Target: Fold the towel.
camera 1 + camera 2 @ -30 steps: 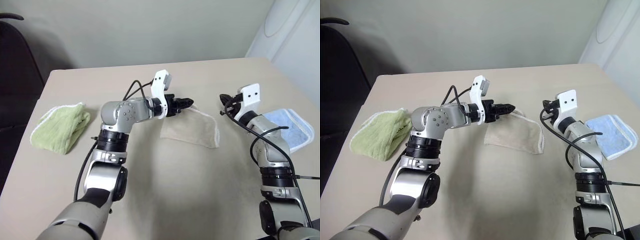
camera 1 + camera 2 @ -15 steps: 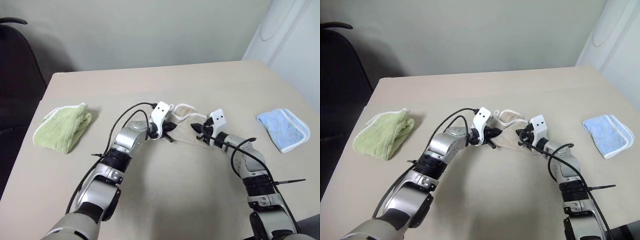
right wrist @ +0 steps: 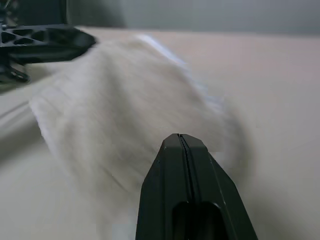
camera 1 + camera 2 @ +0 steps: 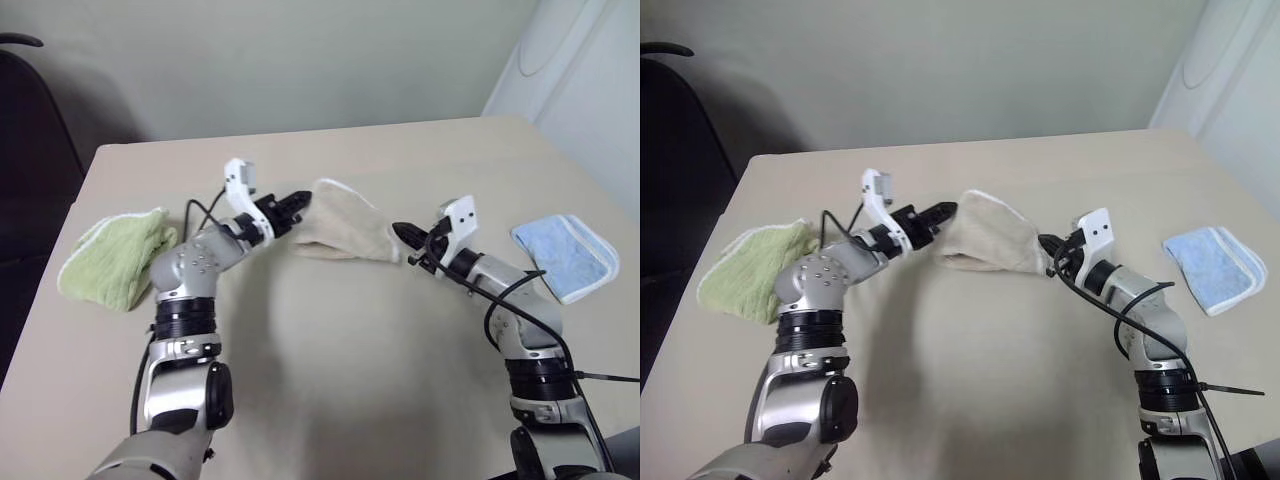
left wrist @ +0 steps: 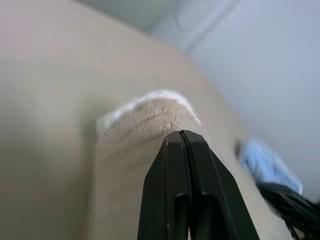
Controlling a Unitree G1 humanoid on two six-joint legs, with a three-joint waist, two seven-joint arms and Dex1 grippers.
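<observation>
Left end effector (image 4: pixel 298 201) is closed at the left edge of the beige towel (image 4: pixel 345 232); right end effector (image 4: pixel 403 233) is closed at its right edge. Whether either grips cloth is unclear. Towel lies bunched mid-table (image 4: pixel 330 380), between both end effectors.

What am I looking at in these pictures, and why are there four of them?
It is a humanoid robot with two arms, each ending in a black two-fingered claw. Two pictures come from cameras in its head, looking down over its arms at a table. The other two come from a camera on each wrist, looking along that claw's fingers. On the table lie a green towel at the robot's left, a blue towel at its right, and a beige towel between the arms. The left claw is shut on the beige towel's left end and the right claw on its right end, with part of the cloth lifted between them.
</observation>
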